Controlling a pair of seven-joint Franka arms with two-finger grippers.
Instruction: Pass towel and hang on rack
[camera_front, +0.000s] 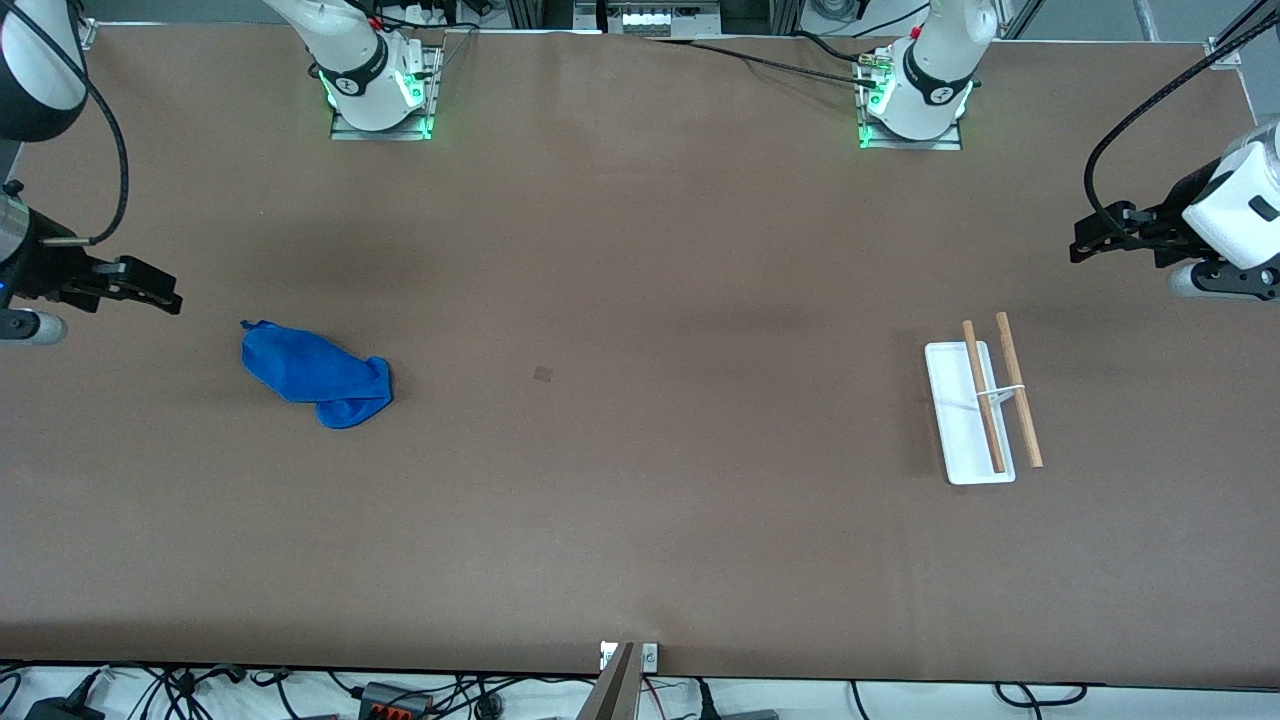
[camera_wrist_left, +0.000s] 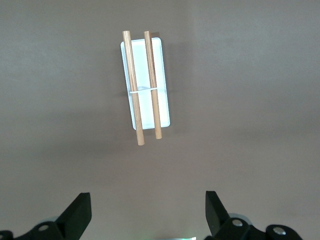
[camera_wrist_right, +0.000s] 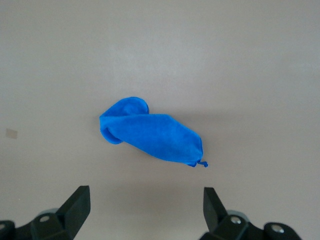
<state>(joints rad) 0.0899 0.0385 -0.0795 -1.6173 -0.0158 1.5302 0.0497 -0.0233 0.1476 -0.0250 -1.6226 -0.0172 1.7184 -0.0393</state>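
Brown table (camera_front: 640, 500) — towel (camera_front: 315, 374) and rack (camera_front: 968, 412) well apart.

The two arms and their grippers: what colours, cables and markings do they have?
Both arms are white with black joint bands that bear a round logo; green lights glow at their bases. Black cables loop along them. The left gripper and right gripper are black with pointed fingers.

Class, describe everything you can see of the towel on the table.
The towel is a small, bright royal-blue cloth that looks soft and fuzzy. It lies crumpled in a loose elongated bundle, flat on the brown table toward the right arm's end. Nothing but the table touches it; the open right gripper hangs above it.
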